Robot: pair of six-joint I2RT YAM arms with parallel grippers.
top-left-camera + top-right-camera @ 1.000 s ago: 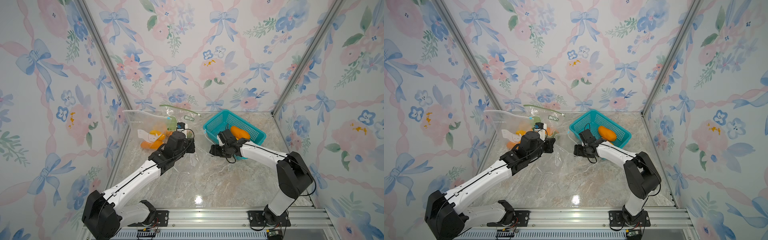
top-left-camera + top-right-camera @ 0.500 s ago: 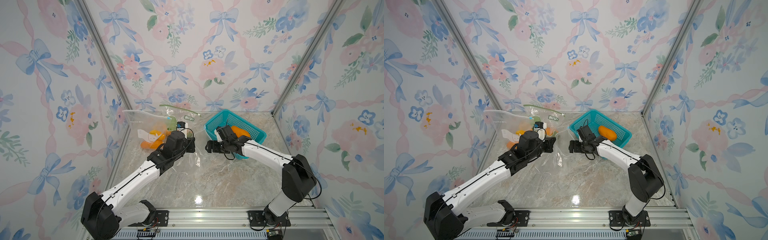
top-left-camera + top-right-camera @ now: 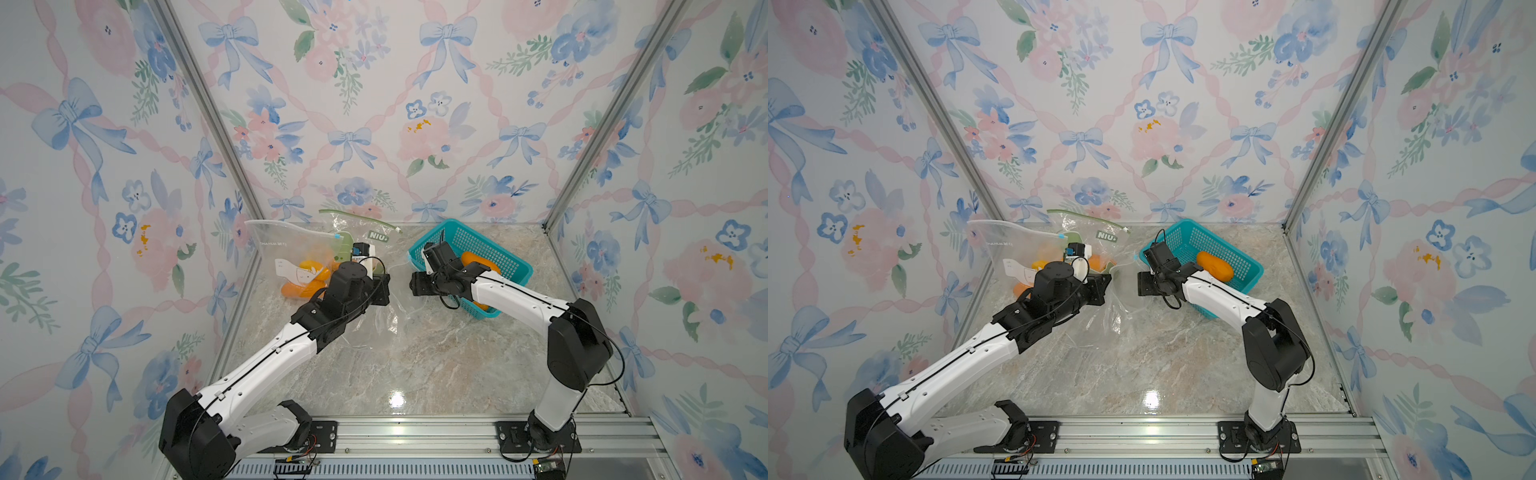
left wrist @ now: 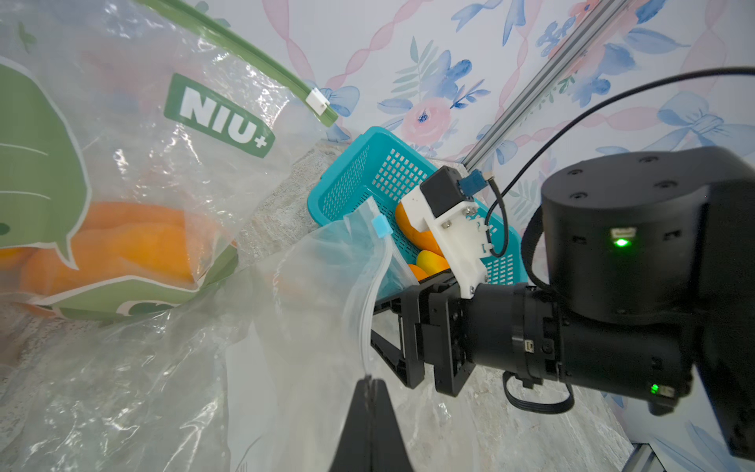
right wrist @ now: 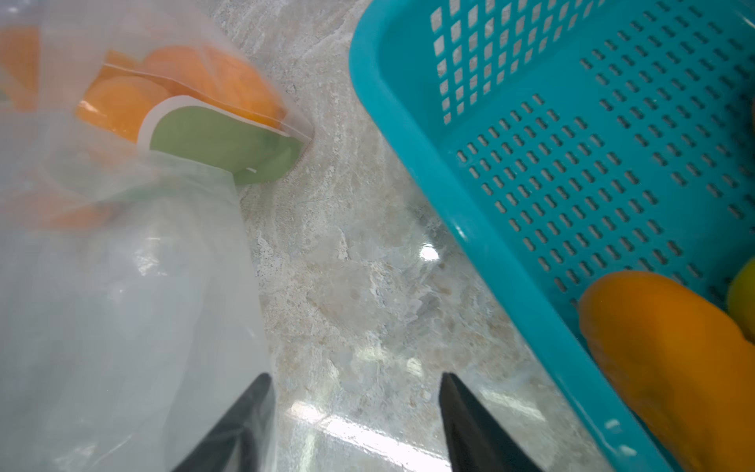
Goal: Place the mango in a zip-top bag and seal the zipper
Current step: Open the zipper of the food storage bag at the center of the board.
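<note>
My right gripper has risen beside the bag, jaws apart, empty; my left gripper stays clamped on the bag rim. The mango awaits.

Bright, even light, glare on the tabletop, zip-top bag blurred in right wrist view.

Floral bow-patterned walls enclose a glossy marble tabletop

I note: bag clear crinkly plastic film; basket glossy perforated plastic; table polished stone-look; mango smooth, matt skin
</note>
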